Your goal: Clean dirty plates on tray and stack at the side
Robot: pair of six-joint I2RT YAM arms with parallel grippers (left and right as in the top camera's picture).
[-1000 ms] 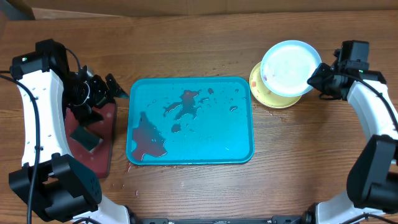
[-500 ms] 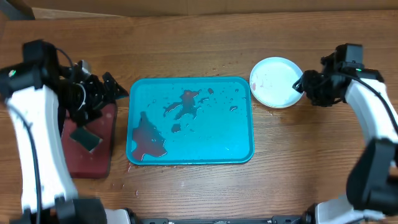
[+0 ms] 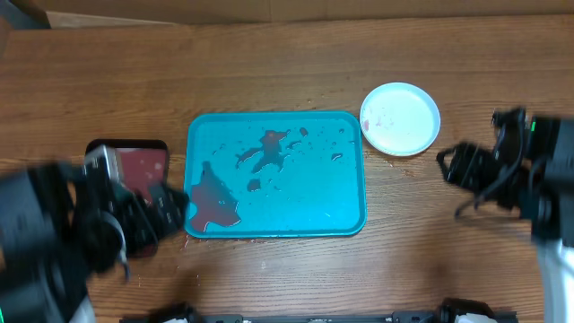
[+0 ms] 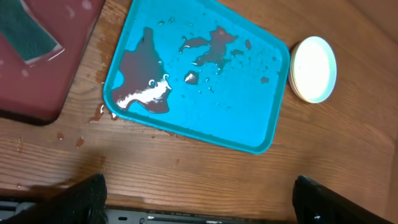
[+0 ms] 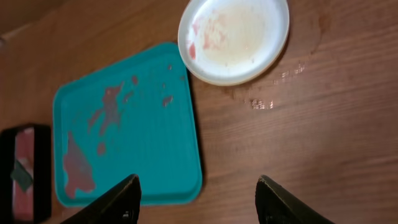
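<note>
Plates point(image 3: 400, 118): stacked just off the far-right corner of the tray point(image 3: 332, 202), clear of its rim (top one smeared). Left gripper point(image 4: 199, 182): fingers spread, empty, at tray's near-left corner. Right gripper point(image 5: 198, 180): fingers spread, empty, over open table point(image 3: 269, 72) right of tray.

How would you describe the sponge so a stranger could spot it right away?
Start at the big blue tray in the middle of the table. Beside its short end, away from the plates, lies a smaller dark red tray. The sponge is the dark green rectangular pad on it, the only green thing there.
</note>
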